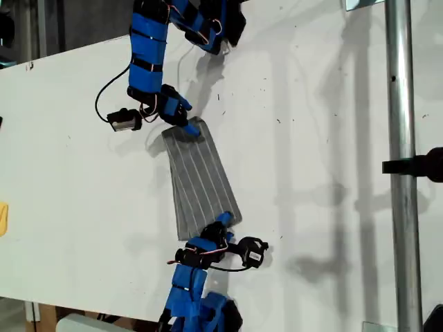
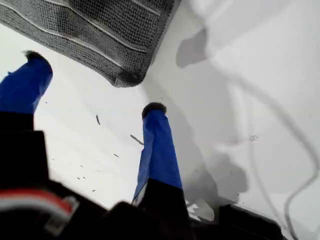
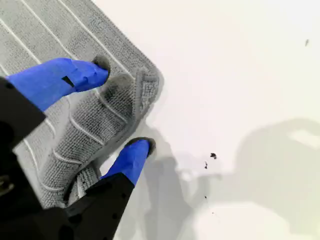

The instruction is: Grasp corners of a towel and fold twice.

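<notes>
The grey striped towel [image 1: 201,180] lies on the white table [image 1: 311,138], lengthwise away from the exterior view's bottom, and looks doubled over. My second gripper [image 1: 188,126] [image 3: 122,105] is at its far corner [image 3: 145,85], shut on a rucked-up ridge of fabric between the blue fingers [image 3: 65,77]. My first gripper [image 1: 225,220] [image 2: 95,82] stands open at the near corner [image 2: 125,77] on the exterior view's right. Its fingertips [image 2: 155,112] hover above bare table just short of the towel [image 2: 100,30] edge, holding nothing.
A metal pole [image 1: 401,104] with a black clamp [image 1: 415,166] stands at the exterior view's right. A yellow object [image 1: 3,218] shows at that view's left edge. Small dark specks [image 3: 212,156] dot the table. The table's near edge runs along the exterior view's bottom.
</notes>
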Robot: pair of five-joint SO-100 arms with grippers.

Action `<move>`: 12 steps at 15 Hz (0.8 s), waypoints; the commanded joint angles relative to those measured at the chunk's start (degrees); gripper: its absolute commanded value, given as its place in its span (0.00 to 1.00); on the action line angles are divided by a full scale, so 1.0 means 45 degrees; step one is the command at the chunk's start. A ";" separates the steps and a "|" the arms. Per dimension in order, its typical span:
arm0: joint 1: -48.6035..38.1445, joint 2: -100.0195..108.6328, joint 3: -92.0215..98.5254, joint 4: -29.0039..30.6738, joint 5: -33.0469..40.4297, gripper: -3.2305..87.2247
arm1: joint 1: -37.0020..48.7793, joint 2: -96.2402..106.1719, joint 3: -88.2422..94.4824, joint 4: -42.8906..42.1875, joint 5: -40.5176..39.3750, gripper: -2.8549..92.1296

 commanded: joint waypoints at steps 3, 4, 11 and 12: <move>-0.0723 -0.0879 0.0039 -0.2051 0.0723 0.19 | 0.0312 -0.1133 0.0078 -0.1328 -0.1074 0.29; -0.0820 -0.1113 0.0137 -0.2461 0.0977 0.13 | 0.0391 -0.1445 0.0078 -0.1484 -0.1113 0.16; -0.0723 0.0879 0.0000 -0.0391 0.1133 0.01 | -0.0156 -0.0078 -0.0723 -0.0273 -0.0977 0.03; -0.0742 0.1660 -0.0020 0.0410 0.1309 0.01 | -0.0391 0.0234 -0.1211 0.0254 -0.0937 0.03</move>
